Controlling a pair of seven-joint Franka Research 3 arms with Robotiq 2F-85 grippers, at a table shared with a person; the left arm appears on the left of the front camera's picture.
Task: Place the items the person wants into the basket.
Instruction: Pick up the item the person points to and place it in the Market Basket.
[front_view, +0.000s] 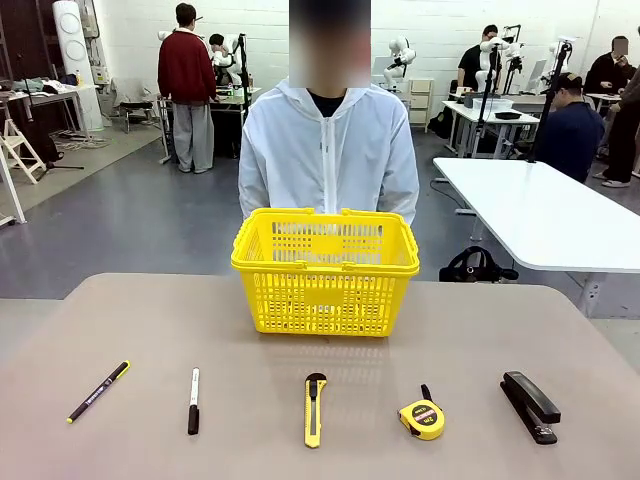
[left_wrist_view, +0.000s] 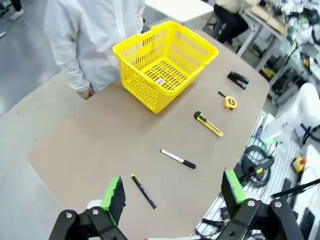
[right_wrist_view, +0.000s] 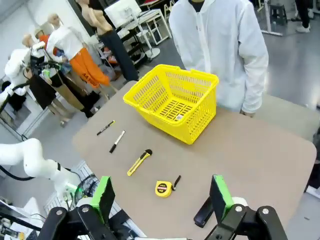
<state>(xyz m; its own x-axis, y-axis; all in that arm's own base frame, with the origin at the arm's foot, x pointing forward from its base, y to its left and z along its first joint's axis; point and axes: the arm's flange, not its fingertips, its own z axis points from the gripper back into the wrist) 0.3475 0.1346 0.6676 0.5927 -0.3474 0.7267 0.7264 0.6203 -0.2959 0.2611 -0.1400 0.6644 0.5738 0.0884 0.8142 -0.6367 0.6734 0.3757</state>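
Note:
The yellow lattice basket (front_view: 325, 275) stands at the table's far middle, in front of the person (front_view: 328, 150) in a white zip-up jacket. Along the near edge lie the black pen with a yellow-green end (front_view: 99, 390) and the yellow box cutter (front_view: 315, 408). Seen from the left wrist, my left gripper (left_wrist_view: 172, 196) hangs open high above the black pen (left_wrist_view: 143, 191), with the cutter (left_wrist_view: 208, 124) and basket (left_wrist_view: 165, 62) farther off. High over the table, my right gripper (right_wrist_view: 161, 196) is open too, above the tape measure; the pen (right_wrist_view: 105, 128) and basket (right_wrist_view: 172, 100) lie beyond.
A white-and-black pen (front_view: 194, 400), a round yellow tape measure (front_view: 422, 417) and a black stapler (front_view: 530, 405) share the near row. The person's hands hang at the table's far edge. Bare tabletop (front_view: 480, 330) lies between the row and the basket.

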